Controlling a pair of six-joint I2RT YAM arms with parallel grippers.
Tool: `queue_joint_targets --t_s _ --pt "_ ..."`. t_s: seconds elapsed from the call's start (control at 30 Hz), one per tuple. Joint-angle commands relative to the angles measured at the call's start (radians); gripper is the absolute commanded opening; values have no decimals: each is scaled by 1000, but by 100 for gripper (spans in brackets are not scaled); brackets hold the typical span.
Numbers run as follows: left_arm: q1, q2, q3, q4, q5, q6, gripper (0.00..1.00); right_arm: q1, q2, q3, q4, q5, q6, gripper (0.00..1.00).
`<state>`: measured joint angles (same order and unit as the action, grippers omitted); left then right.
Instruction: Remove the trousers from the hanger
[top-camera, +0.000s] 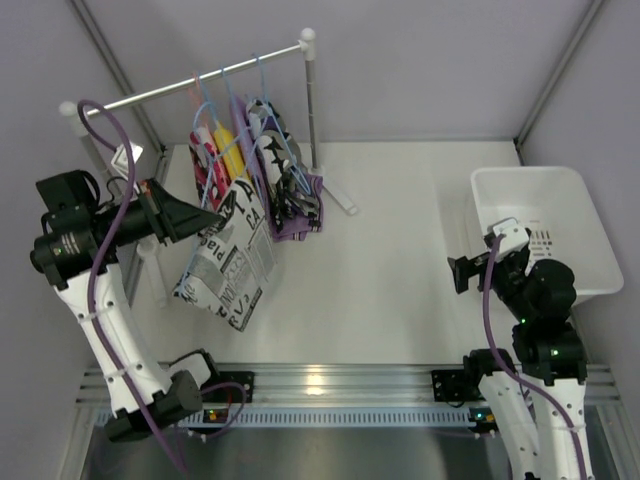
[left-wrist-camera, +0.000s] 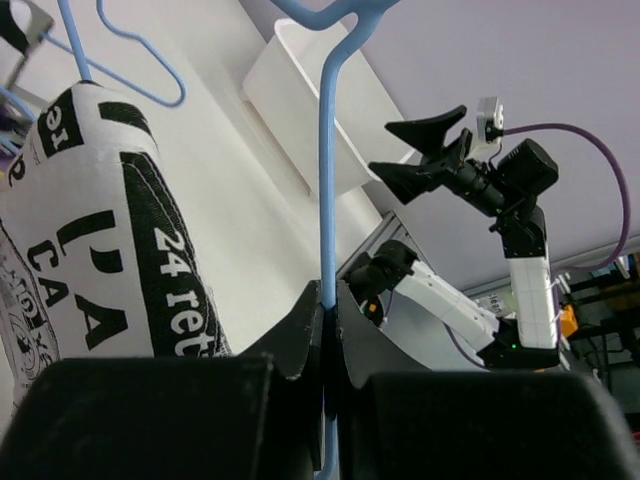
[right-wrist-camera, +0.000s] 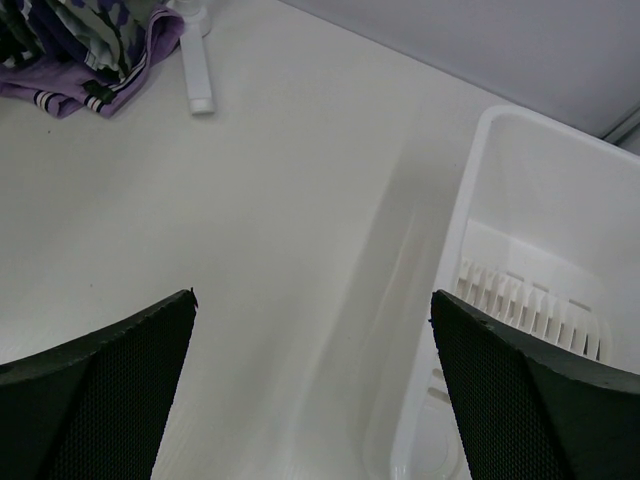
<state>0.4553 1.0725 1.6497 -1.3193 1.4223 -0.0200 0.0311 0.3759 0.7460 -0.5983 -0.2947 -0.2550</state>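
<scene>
Near the table's far-left corner, the left gripper (left-wrist-camera: 328, 310) pinches the hanger (left-wrist-camera: 326, 150), likely steadying its trousers (top-camera: 228, 262), while the right gripper (right-wrist-camera: 311, 296) hangs wide open.

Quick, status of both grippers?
Left gripper: shut on the blue hanger that carries the black-and-white print trousers.
Right gripper: jaws open, holding nothing.

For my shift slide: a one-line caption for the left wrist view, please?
Left gripper shut on a blue hanger beside black-and-white print trousers; right gripper open beyond.
</scene>
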Motion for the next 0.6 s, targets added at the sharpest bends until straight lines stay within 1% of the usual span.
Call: queue_joint_targets --t_s 0.0,0.13,0.2,0.23,0.33,0.43,0.47,0.53,0.57 --pt "-6 44 177 -172 250 166 0 -7 11 9 61 17 20 100" --pt "-33 125 294 -170 250 167 0 -7 20 -3 65 23 19 99" --pt "-53 173 350 -172 248 138 0 -7 29 -7 74 26 22 99" --pt "-61 229 419 -175 247 126 0 -7 32 -7 75 28 22 100" --pt "-115 315 524 -176 247 92 0 -7 49 -7 86 31 25 100" --pt "-164 369 559 -178 244 77 0 -7 57 -8 92 40 25 99" --pt "-205 382 570 -176 242 68 0 -7 57 -10 91 43 26 99" --pt "-246 398 565 -135 219 28 0 -7 58 -16 89 46 25 99" --pt "-298 405 573 -118 199 -15 0 -7 58 -16 88 49 23 99"
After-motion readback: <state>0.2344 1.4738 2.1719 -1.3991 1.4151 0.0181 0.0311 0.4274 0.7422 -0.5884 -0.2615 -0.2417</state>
